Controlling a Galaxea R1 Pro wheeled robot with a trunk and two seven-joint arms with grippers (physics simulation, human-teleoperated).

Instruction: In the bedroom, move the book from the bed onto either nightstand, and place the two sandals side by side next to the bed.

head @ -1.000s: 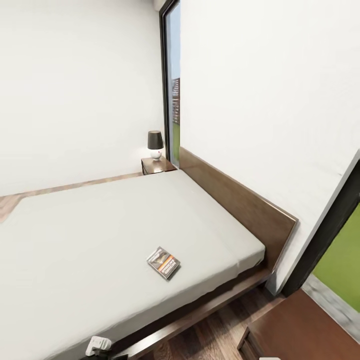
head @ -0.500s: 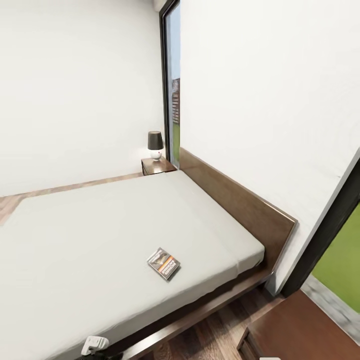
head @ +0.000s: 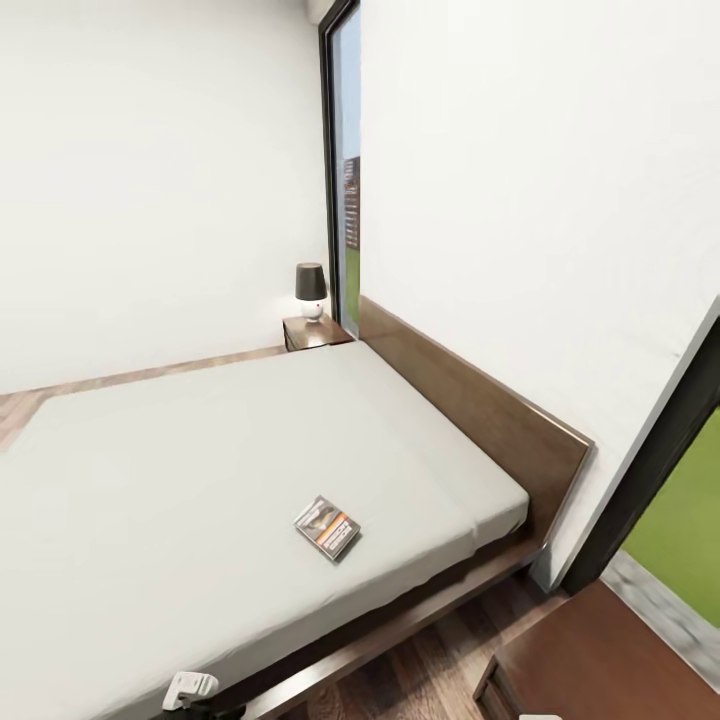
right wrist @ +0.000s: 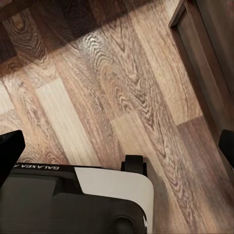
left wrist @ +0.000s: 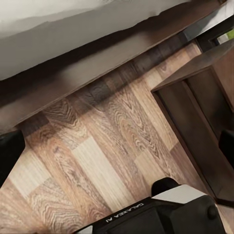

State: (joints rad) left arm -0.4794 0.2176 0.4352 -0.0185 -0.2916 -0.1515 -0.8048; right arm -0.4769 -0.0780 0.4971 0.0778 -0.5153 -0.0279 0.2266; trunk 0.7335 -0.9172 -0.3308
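Note:
The book (head: 327,526) lies flat on the pale mattress of the bed (head: 200,470), near its front right corner, with nothing touching it. One nightstand (head: 315,331) stands at the far side by the headboard, under a lamp. A second nightstand (head: 600,655) sits at the near right corner. A white part of my left arm (head: 190,688) pokes up below the bed's edge. My left gripper (left wrist: 117,151) hangs open over the floor beside the bed frame (left wrist: 73,73). My right gripper (right wrist: 117,146) is open too, above bare planks. The sandals are out of view.
A dark-shaded lamp (head: 310,288) takes up the far nightstand's top. A tall dark-framed window (head: 345,170) splits the white walls, with another window (head: 670,480) at the right. My own base (right wrist: 73,200) lies under both grippers, and the near nightstand (left wrist: 204,112) stands close by.
The white part of my left arm at the bottom edge has shifted slightly. The book and the rest of the scene are unchanged.

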